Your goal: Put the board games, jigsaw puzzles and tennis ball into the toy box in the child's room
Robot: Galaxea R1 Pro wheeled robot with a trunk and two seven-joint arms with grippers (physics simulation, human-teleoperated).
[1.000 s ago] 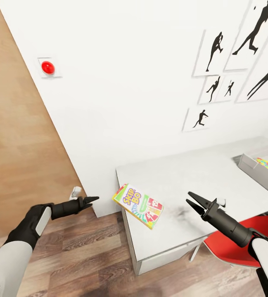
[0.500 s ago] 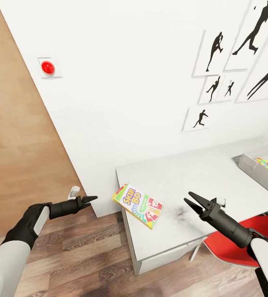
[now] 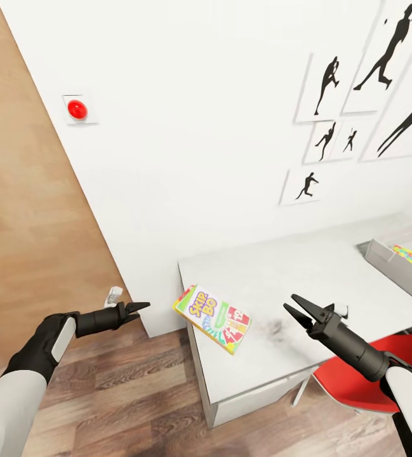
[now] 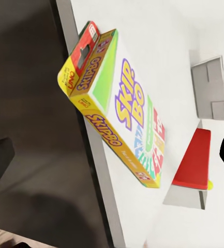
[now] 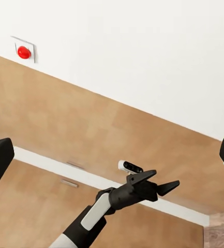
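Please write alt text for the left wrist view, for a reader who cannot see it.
A Skip-Bo box lies flat at the edge of a pale table, one corner sticking out past it. Beyond it are a red chair and a grey bin.

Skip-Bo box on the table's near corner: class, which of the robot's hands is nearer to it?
Left, narrowly. The left hand hovers over the floor just off the table edge beside the Skip-Bo box; the right hand hovers above the tabletop on its other side.

I see a red button (image 3: 77, 110) on its white wall plate beside a wooden door (image 3: 28, 209). A red chair (image 3: 364, 374) sits at the wood plank floor's (image 3: 123, 393) right side.
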